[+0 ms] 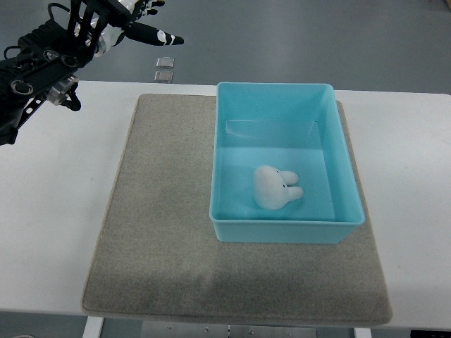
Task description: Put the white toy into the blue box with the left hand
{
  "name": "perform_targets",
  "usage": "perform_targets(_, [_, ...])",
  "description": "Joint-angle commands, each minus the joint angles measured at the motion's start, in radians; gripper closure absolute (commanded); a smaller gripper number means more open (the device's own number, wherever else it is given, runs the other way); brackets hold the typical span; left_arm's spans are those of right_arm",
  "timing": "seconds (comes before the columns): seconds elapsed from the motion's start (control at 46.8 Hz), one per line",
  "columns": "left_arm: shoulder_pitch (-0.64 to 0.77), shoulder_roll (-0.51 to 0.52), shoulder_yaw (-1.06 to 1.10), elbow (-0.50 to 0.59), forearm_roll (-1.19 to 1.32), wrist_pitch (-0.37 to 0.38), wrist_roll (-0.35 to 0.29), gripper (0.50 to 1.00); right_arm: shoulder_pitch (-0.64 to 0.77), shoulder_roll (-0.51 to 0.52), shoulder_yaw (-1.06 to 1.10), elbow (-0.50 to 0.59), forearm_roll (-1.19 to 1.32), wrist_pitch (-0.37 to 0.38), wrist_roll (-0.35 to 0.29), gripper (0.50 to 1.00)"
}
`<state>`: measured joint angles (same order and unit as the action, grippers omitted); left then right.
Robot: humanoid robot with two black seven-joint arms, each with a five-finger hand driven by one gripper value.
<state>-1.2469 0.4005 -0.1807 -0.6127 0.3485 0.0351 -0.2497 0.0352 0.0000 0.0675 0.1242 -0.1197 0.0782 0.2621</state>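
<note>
Toy (pixel 275 188) lies inside box (pixel 285 232), on floor, toward near wall, ears pointing right. Placement looks done. Box sits on grey mat (pixel 162 232) on table (pixel 56 211).

Left hand (pixel 116 24) at top-left corner, raised clear of table edge, well apart from box. Fingers (pixel 156 36) spread and extended, holding nothing. Right arm not visible.

Judgement: main goal met; toy released and resting freely, no contact with hand. Left to do: at most return arm to rest.
</note>
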Motion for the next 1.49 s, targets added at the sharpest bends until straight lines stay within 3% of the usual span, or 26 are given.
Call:
perform_targets(0.0, [0.001, -0.002, -0.005, 0.033, -0.141, 0.025, 0.012, 0.540, 0.000, 0.000, 0.000, 0.000, 0.000, 0.000, 0.000, 0.564])
perform_targets(0.192, [0.001, -0.035, -0.025, 0.054, -0.379, 0.097, 0.056, 0.542, 0.000, 0.000, 0.000, 0.000, 0.000, 0.000, 0.000, 0.564])
perform_targets(0.47, [0.029, -0.083, -0.115, 0.056, -0.543, 0.068, 0.056, 0.540, 0.000, 0.000, 0.000, 0.000, 0.000, 0.000, 0.000, 0.564])
perform_targets(0.662, [0.083, -0.132, -0.184, 0.108, -0.553, -0.053, 0.041, 0.540, 0.000, 0.000, 0.000, 0.000, 0.000, 0.000, 0.000, 0.564])
perform_targets(0.875, [0.136, -0.167, -0.281, 0.200, -0.549, -0.325, 0.029, 0.538, 0.000, 0.000, 0.000, 0.000, 0.000, 0.000, 0.000, 0.564])
perform_targets(0.94, [0.158, -0.169, -0.301, 0.205, -0.548, -0.357, 0.001, 0.538, 0.000, 0.000, 0.000, 0.000, 0.000, 0.000, -0.001, 0.564])
perform_targets(1.068, [0.164, -0.172, -0.310, 0.205, -0.548, -0.337, -0.028, 0.538, 0.000, 0.000, 0.000, 0.000, 0.000, 0.000, 0.000, 0.564])
perform_targets(1.473, [0.188, -0.175, -0.310, 0.206, -0.542, -0.328, -0.028, 0.536, 0.000, 0.000, 0.000, 0.000, 0.000, 0.000, 0.000, 0.564])
